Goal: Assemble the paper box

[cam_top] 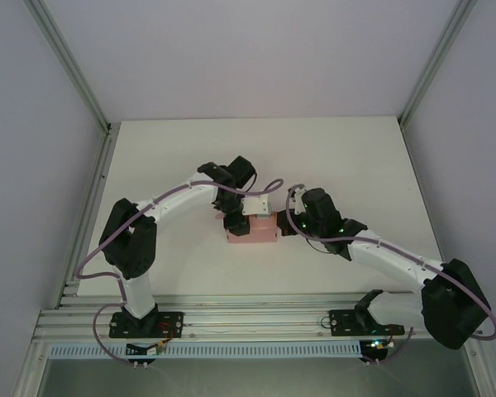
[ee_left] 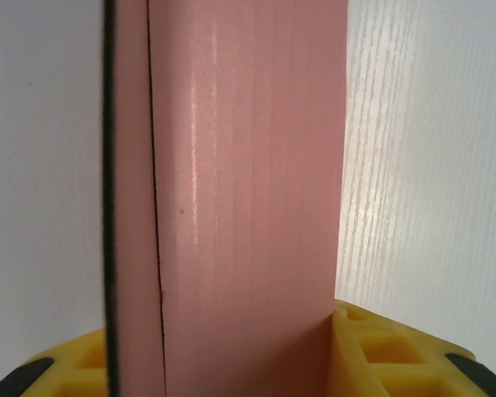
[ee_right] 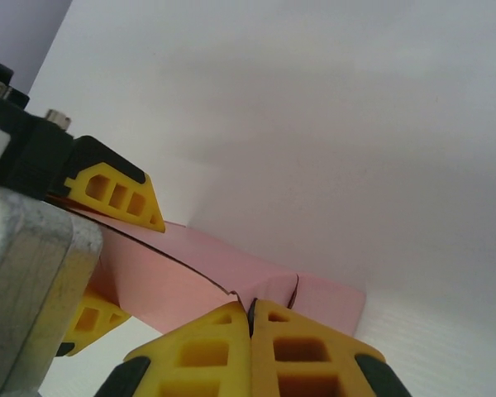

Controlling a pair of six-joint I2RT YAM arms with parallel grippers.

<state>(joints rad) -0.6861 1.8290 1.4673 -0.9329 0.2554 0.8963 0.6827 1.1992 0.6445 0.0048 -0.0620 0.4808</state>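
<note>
One faintly ribbed, perhaps corrugated, pink paper box (ee_left: pixel 248 182) fills left pincer (cam_top: pixel 236 222).

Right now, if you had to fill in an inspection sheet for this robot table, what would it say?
Surface: white table, faintly grained.
Job's things: pink paper box, folded up, held above mid-table.
Clutter: nothing seen.
Grippers: left gripper clamps the box's left end between yellow fingers; right gripper shut, tips at the other end, pinch on card unclear.
Cables: purple cables along both arms.
Surroundings: pale walls, metal frame posts, rail at the near edge.
</note>
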